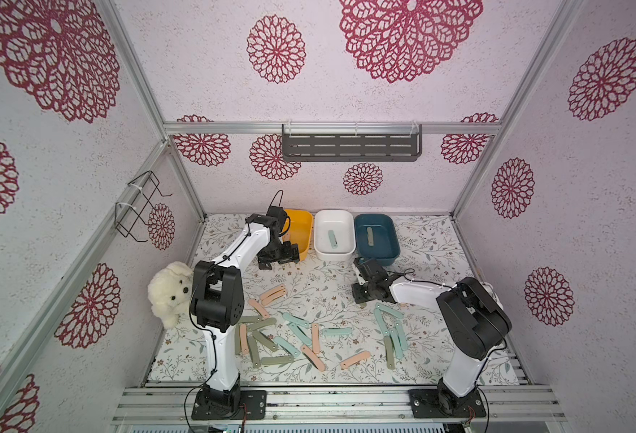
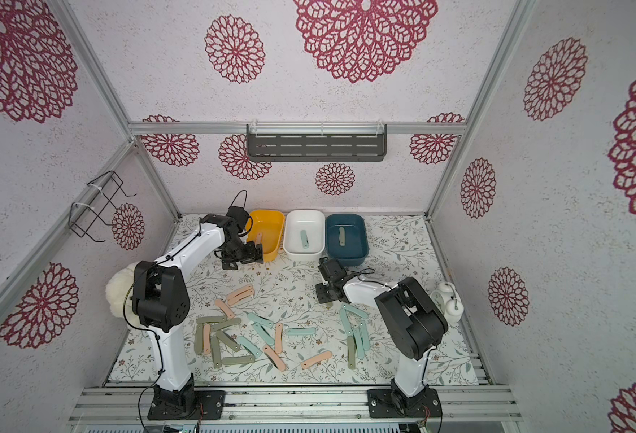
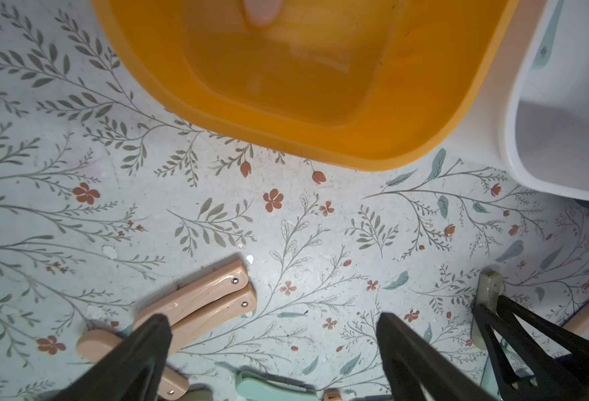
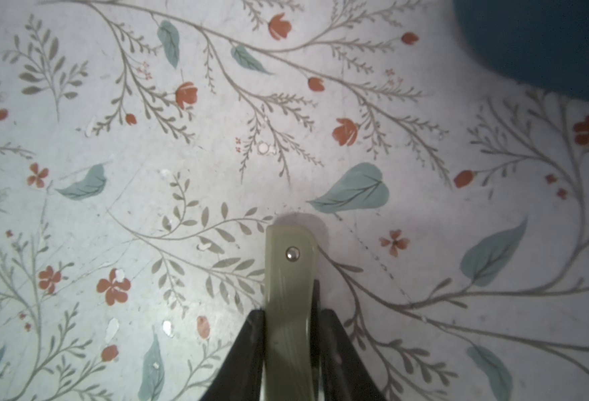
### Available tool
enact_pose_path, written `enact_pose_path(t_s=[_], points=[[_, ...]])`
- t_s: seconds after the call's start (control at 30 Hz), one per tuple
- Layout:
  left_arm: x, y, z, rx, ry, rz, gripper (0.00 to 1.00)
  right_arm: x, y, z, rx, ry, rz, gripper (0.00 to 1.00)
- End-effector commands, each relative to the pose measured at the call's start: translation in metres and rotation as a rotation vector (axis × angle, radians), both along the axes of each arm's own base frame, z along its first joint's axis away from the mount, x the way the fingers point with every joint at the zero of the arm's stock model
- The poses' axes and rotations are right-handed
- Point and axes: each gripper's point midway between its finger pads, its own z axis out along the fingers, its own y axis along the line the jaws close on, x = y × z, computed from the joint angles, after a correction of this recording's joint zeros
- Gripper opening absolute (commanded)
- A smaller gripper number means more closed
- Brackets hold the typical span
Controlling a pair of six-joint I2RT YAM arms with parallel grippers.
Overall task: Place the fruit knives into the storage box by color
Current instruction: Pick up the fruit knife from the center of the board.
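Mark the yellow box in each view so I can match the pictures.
In a top view: yellow box at the back, leftmost in the row of boxes, partly behind the left arm.
In a top view: again leftmost at the back, less hidden.
Left wrist: fills the picture's upper middle.
Right wrist: not in it.
Shared landmark: the white box right beside it.

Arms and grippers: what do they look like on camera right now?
Both alike: the left arm and right arm have glossy white link shells, bulky black joint housings and thin black cables tied along them, on black bolted base plates. The fingers are matte black tapering wedges.
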Motion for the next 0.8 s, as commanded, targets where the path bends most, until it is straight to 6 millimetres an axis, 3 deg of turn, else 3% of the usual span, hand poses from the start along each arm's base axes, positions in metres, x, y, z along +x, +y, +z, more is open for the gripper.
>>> enact_pose_path(t_s=[0.0, 0.3, 0.57, 0.77], points=[[0.002, 0.003, -0.001, 0.013, 0.001, -0.011, 0.97, -0.044, -0.027, -0.042, -0.115, 0.188, -0.012, 0.22], [0.003, 0.004, -0.007, -0.011, 0.027, 0.001, 0.97, -0.026, -0.022, -0.019, -0.104, 0.132, -0.026, 0.13], [0.005, -0.015, 0.001, -0.115, 0.036, 0.005, 0.97, -0.009, -0.022, 0.031, -0.066, 0.035, -0.061, 0.11], [0.019, -0.038, 0.024, -0.234, 0.007, 0.009, 0.97, 0.005, -0.022, 0.072, -0.002, -0.049, -0.096, 0.11]])
